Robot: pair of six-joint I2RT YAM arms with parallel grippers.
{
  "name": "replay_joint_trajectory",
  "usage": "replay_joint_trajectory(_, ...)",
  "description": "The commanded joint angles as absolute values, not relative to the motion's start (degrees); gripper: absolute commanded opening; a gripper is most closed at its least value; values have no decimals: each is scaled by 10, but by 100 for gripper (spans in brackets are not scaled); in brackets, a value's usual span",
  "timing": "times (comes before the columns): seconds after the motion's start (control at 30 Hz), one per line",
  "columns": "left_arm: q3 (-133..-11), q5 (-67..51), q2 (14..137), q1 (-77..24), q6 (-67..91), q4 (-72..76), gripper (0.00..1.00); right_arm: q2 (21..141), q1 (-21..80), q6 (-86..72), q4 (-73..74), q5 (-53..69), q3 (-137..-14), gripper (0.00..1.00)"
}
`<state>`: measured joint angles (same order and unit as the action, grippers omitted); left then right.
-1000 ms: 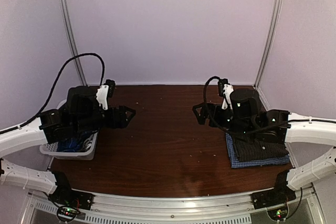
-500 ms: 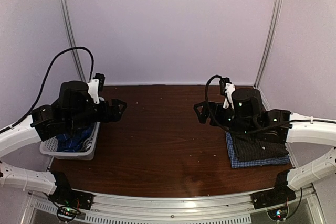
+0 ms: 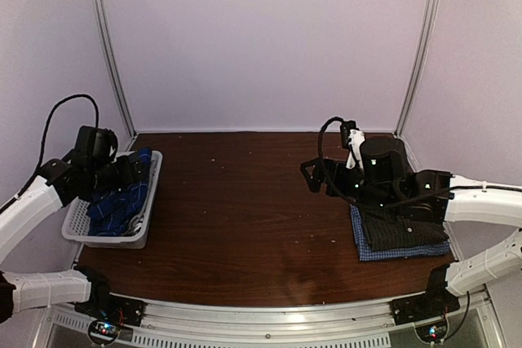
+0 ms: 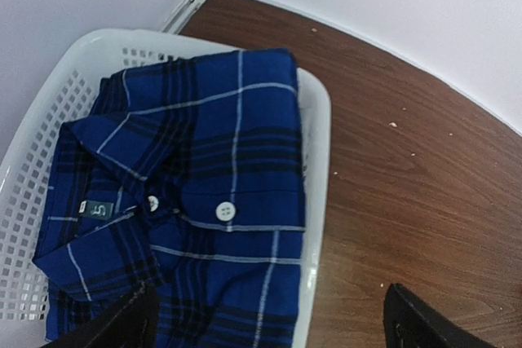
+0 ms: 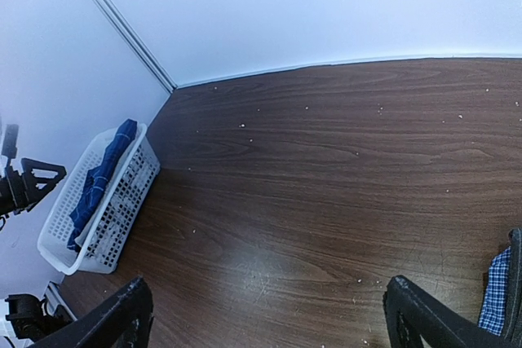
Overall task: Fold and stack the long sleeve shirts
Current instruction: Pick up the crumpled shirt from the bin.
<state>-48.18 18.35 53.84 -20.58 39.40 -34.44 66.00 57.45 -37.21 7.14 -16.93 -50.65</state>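
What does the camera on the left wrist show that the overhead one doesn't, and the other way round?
Only the left wrist camera shows close detail on the blue plaid shirt: its collar, a white button and a small size label. Only the overhead camera shows the folded pile at the right: a dark grey shirt lying on a pale blue checked shirt. Both show the blue plaid shirt in the white basket on the brown table.
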Motion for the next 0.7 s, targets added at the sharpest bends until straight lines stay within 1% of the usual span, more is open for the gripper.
replay_joint_trajectory(0.0, -455, 99, 560, -113, 377, -332, 98, 657, 572, -362, 71, -162, -509, 100)
replay_joint_trajectory(0.2, -425, 2, 637, 39, 369, -268, 98, 654, 572, -363, 69, -153, -506, 100)
replay_joint_trajectory(0.27, -412, -49, 673, 88, 370, -236, 97, 651, 572, -365, 66, -150, -502, 100)
replay_joint_trajectory(0.37, -408, -87, 739, 128, 368, -203, 93, 647, 572, -368, 59, -145, -494, 100)
replay_joint_trajectory(0.43, -412, -79, 773, 130, 366, -191, 90, 644, 572, -369, 56, -141, -490, 100)
replay_joint_trajectory(0.5, -413, -88, 787, 131, 369, -184, 85, 644, 572, -370, 54, -137, -488, 100)
replay_joint_trajectory(0.57, -407, -84, 783, 131, 376, -174, 76, 642, 572, -371, 51, -135, -483, 100)
replay_joint_trajectory(0.6, -405, -82, 779, 131, 377, -173, 69, 640, 572, -370, 49, -135, -481, 100)
replay_joint_trajectory(0.67, -404, -77, 770, 131, 375, -175, 51, 638, 572, -371, 47, -134, -478, 100)
